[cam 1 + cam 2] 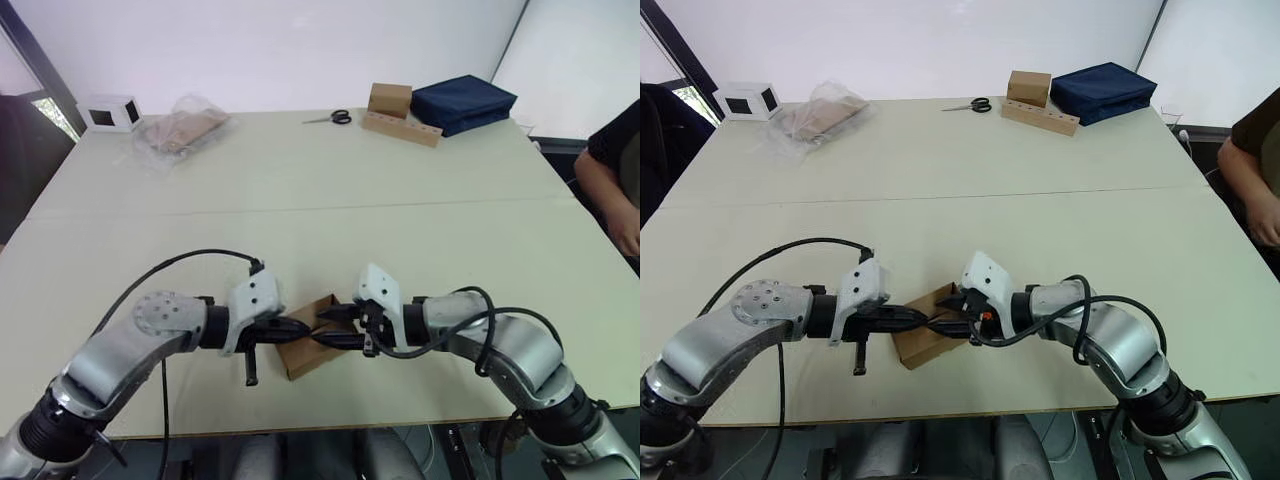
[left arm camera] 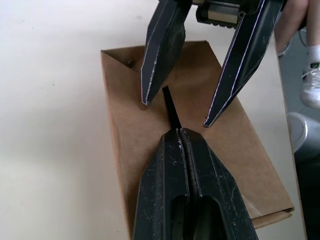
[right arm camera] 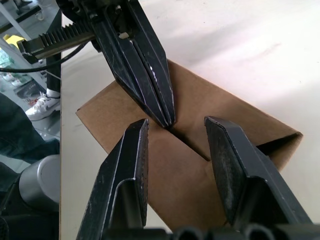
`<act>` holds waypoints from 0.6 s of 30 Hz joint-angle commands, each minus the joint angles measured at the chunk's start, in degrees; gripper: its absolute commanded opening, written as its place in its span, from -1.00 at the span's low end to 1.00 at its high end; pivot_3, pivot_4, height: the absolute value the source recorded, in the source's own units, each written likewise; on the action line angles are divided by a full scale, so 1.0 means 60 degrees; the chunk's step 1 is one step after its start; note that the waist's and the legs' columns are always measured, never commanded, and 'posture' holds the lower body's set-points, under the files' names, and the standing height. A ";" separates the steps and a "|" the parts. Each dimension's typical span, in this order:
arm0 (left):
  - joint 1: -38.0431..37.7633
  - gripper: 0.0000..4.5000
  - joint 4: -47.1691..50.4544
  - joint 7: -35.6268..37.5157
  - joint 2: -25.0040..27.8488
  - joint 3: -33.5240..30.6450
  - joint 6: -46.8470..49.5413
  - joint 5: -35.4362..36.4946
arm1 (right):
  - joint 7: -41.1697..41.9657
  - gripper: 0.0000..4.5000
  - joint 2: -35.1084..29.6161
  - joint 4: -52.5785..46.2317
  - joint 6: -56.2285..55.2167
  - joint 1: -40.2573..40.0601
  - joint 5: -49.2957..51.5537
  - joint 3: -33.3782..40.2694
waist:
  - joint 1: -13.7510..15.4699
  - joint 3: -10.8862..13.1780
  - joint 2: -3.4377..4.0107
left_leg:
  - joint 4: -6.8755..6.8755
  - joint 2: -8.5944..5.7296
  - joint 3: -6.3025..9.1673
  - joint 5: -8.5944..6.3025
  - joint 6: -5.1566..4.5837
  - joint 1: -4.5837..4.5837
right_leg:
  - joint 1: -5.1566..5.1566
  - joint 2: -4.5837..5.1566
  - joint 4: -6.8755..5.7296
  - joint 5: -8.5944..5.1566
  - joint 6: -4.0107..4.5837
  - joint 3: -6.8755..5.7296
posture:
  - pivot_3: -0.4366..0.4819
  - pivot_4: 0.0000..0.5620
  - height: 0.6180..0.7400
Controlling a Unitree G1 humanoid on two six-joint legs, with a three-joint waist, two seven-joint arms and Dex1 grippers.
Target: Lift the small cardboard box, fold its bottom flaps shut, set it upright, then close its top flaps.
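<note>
You have the small cardboard box (image 1: 308, 346) lying near the table's (image 1: 300, 190) front edge, directly between both grippers: left gripper (image 2: 179, 134) pinched closed, tips at the flap seam, right gripper (image 3: 176, 125) partly open, straddling that seam from the opposite side.

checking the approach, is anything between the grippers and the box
Nothing visible. Both grippers are already at the box, near the table's front edge. The left gripper, fingers shut, has its tips on the seam of the top flaps. The right gripper, open, straddles that seam from the opposite side.
</note>
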State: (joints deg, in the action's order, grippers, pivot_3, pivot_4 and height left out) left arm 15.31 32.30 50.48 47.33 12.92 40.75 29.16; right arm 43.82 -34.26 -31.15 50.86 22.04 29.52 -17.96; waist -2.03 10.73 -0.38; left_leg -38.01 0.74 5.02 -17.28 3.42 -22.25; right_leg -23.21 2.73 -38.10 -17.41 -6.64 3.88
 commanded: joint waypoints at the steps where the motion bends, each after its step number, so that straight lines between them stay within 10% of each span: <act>1: -0.0319 -1.00 -0.0244 0.0055 0.0122 0.0143 0.0077 -0.0305 | -0.0045 -0.20 -0.0095 0.0142 0.0138 -0.0089 -0.0160 -0.0164 | -0.0007 -0.0001 0.0001 | 0.0000 0.0000 0.0000 0.0000 0.0000 0.0002 | 0.0001 -0.0001 0.0000 0.0000 0.0000 0.0000 | -0.05 -0.47 1.00; 18: -0.0239 -1.00 -0.0422 -0.0152 -0.0674 -0.2744 0.0529 0.2006 | 0.0559 -0.20 0.0137 0.0181 -0.0463 0.0087 0.1061 0.1527 | -0.0005 0.0003 -0.0001 | 0.0000 0.0001 0.0001 0.0000 -0.0001 -0.0001 | 0.0000 0.0000 0.0001 0.0000 0.0000 -0.0001 | -0.05 -0.47 1.00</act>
State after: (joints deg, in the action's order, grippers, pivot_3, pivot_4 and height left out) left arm 13.29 28.79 49.93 43.74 -0.55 43.12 38.11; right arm 46.70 -34.05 -29.30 48.53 21.99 33.59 -11.21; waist -2.07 10.75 -0.39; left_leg -38.01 0.75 5.03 -17.29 3.41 -22.26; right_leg -23.21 2.74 -38.09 -17.41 -6.64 3.88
